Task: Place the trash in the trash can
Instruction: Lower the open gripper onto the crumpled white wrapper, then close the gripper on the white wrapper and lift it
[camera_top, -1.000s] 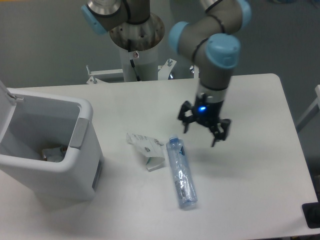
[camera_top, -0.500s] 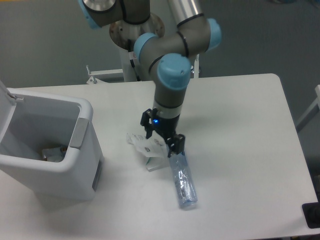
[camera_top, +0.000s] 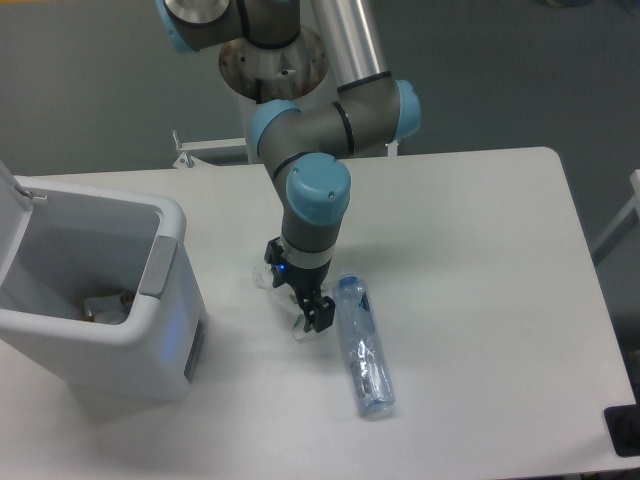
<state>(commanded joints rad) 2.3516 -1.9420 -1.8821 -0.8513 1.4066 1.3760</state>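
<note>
The white trash can (camera_top: 160, 268) stands at the table's left with its lid (camera_top: 12, 190) up, and some rubbish lies inside it. Of the trash, the crumpled white wrapper (camera_top: 262, 277) lies mid-table, mostly hidden under my gripper (camera_top: 296, 288). The gripper is low over the wrapper and open, with one finger on each side of it. The clear bluish bottle (camera_top: 362, 350) lies on its side just right of the gripper, cap end toward the arm, and is not touched.
The arm's base column (camera_top: 272, 60) rises behind the table's far edge. A dark object (camera_top: 625, 430) sits at the frame's lower right corner, beyond the table edge.
The gripper has swung left from above the bottle's cap end and dropped lower, now straddling the wrapper. Bottle and trash can have not moved.
</note>
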